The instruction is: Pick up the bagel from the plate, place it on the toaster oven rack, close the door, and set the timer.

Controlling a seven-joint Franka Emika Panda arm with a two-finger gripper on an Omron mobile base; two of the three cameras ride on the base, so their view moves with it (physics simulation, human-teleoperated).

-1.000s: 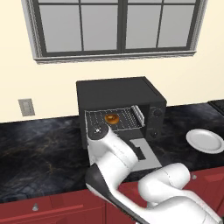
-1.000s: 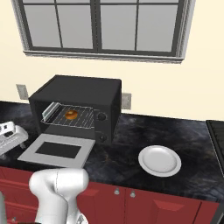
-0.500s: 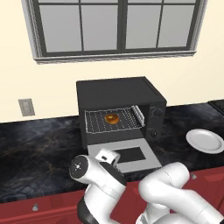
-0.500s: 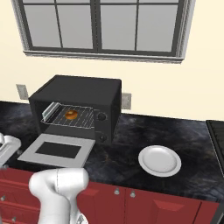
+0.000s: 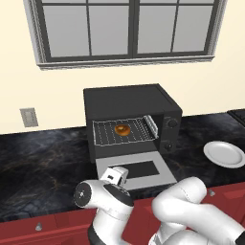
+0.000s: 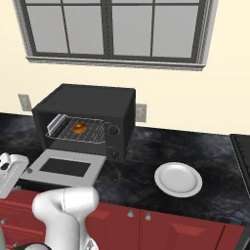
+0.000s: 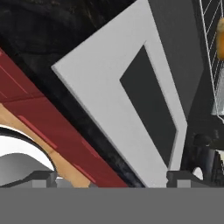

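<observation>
The golden-brown bagel (image 5: 122,129) (image 6: 79,128) lies on the silver toaster oven rack (image 5: 139,131) (image 6: 93,133) inside the black oven. The light grey door (image 5: 135,173) (image 6: 66,167) (image 7: 105,92) is folded down flat onto the counter, dark window up. The white plate (image 5: 225,154) (image 6: 178,179) sits bare to the oven's right. My gripper (image 7: 113,178) is open, holding nothing, low at the counter's front edge and looking down across the door; the rack (image 7: 209,48) and bagel (image 7: 220,33) show at that view's right edge. Its white hand (image 5: 116,176) (image 6: 10,170) hovers by the door's near left corner.
Two dark knobs (image 5: 171,122) (image 6: 113,130) sit on the oven's right panel. Red cabinet fronts (image 7: 48,118) run under the black marbled counter (image 5: 43,162). A wall outlet (image 5: 28,116) is left of the oven, and a window is above it.
The hand has drawn back from the oven mouth and dropped toward the counter's front edge, staying open. The bagel rests unmoved on the rack; the door is still down.
</observation>
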